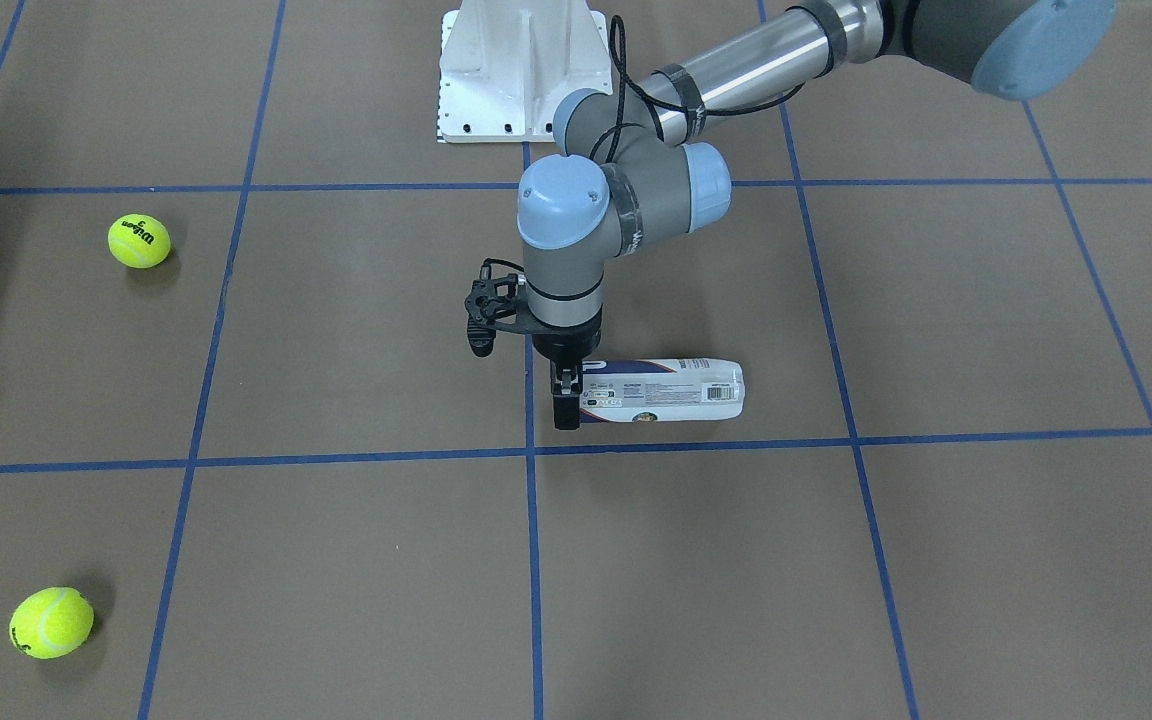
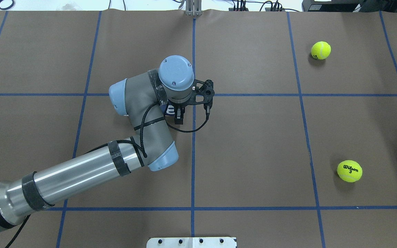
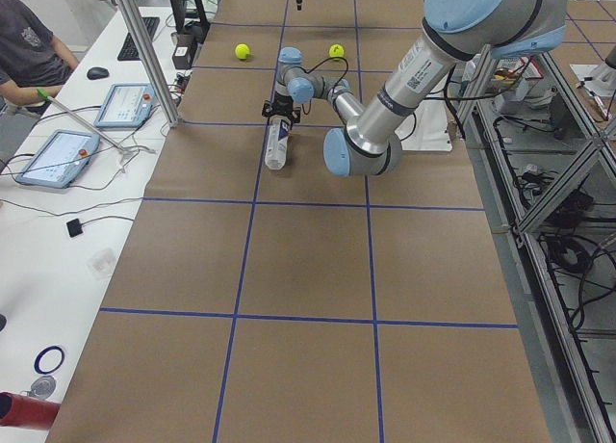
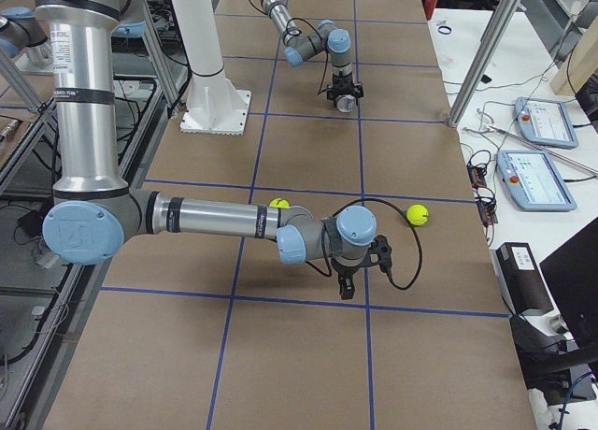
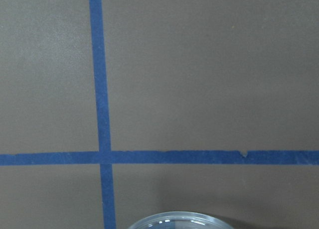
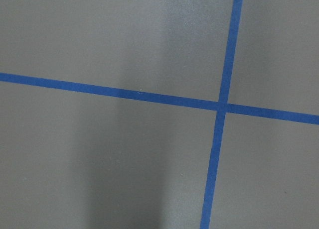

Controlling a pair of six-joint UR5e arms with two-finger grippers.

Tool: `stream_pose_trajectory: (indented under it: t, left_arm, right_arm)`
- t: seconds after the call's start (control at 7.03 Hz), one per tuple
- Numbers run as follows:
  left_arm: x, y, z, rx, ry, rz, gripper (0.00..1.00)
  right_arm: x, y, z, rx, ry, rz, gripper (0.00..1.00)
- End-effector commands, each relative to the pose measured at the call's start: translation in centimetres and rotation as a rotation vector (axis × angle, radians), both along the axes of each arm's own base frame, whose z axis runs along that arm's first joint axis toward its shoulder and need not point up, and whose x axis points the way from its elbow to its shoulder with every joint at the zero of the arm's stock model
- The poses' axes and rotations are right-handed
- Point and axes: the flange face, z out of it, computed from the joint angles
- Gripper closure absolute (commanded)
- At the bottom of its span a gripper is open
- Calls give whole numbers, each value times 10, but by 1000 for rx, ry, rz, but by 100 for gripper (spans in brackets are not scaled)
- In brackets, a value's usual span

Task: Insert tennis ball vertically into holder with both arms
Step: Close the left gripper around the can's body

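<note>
The holder (image 1: 671, 391) is a clear can with a white and navy label. It lies on its side on the table, open end toward my left gripper (image 1: 566, 395). That gripper points straight down, with one finger on each side of the open end, but not closed on it. In the overhead view my left arm hides nearly all of the holder, and the gripper (image 2: 177, 114) shows below the wrist. The left wrist view shows only the clear rim (image 5: 172, 221). My right gripper (image 4: 346, 286) hangs over bare table near a tape crossing, and I cannot tell if it is open. Two tennis balls (image 1: 139, 241) (image 1: 52, 622) lie far from the holder.
The white pedestal base (image 1: 521, 70) stands at the robot's side of the table. Blue tape lines (image 1: 534, 560) divide the brown table into squares. The balls also show in the overhead view (image 2: 321, 50) (image 2: 349, 171). Tablets and cables lie beyond the table's far edge (image 3: 58, 154).
</note>
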Motion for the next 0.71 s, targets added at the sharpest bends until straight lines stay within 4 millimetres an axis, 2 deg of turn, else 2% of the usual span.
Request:
stream_pose_trajectory:
  t: [0.0,0.28,0.43,0.57]
  left_arm:
    - [4,-1,4,5,8,1,11]
    - [2,-1,-4,27,42,0,21]
    - [-2,-6,-6,32,46,-6,22]
    - [-14,-11,-17,43,68,-22,23]
  right_arm:
    - [-1,0,-1,1,0,-2,0]
    - [-2,-5,-6,11,0,0,0]
    - [-2,-9,-8,14,1,0,0]
    - [-3,-12,-11,20,0,0,0]
